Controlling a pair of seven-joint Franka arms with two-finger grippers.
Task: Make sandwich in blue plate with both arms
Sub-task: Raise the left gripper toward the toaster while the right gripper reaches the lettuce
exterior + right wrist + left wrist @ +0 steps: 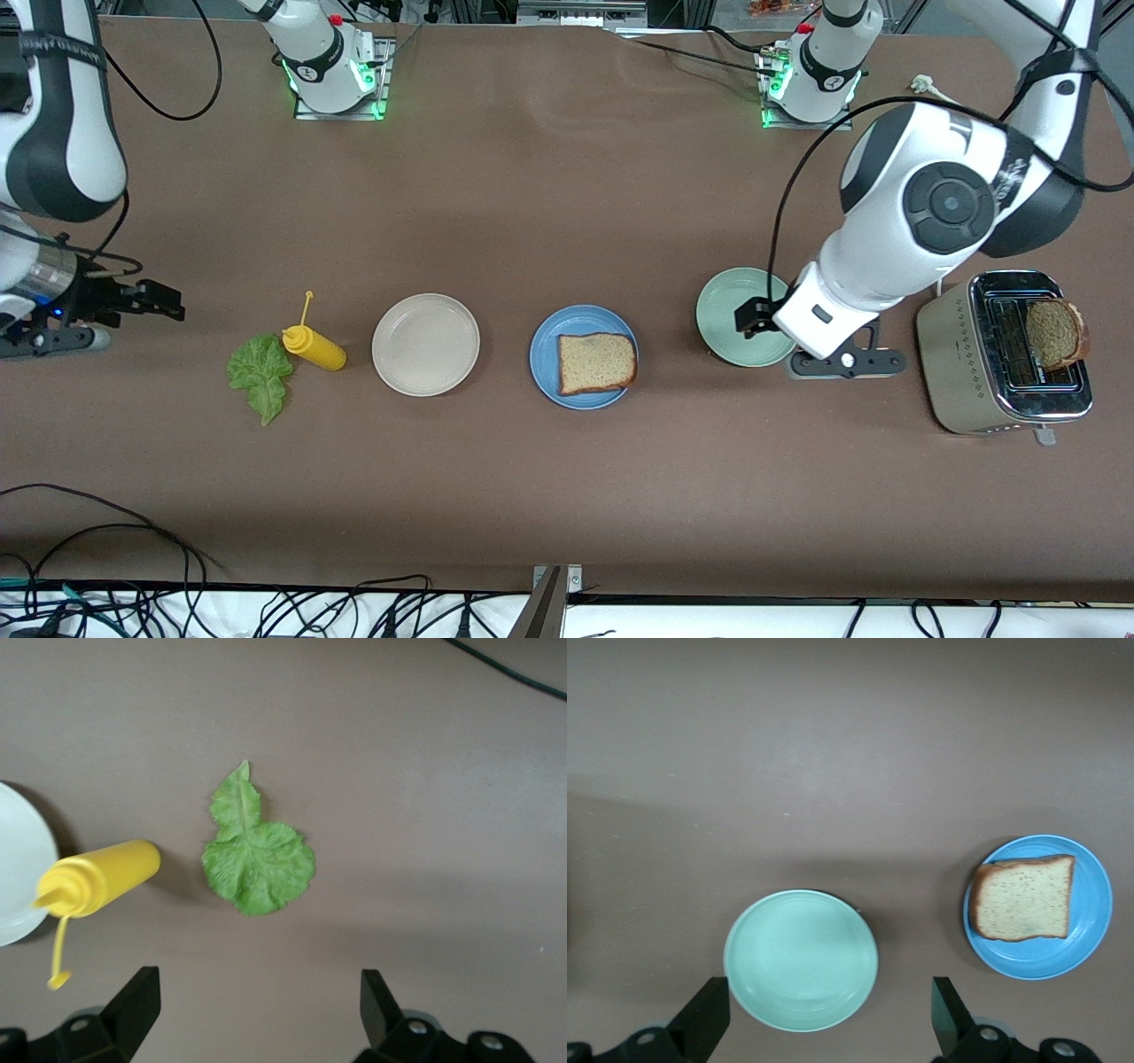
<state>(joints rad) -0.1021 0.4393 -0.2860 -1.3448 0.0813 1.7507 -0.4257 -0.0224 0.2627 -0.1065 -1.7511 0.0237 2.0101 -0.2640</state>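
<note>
A blue plate sits mid-table and carries one brown bread slice. Another bread slice sticks up out of a toaster at the left arm's end of the table. The green lettuce leaf lies flat on the table toward the right arm's end. My left gripper hangs open and empty over the pale green plate. My right gripper hangs open and empty over bare table beside the lettuce.
A yellow squeeze bottle lies on its side between the lettuce and a beige plate. Cables run along the table edge nearest the front camera.
</note>
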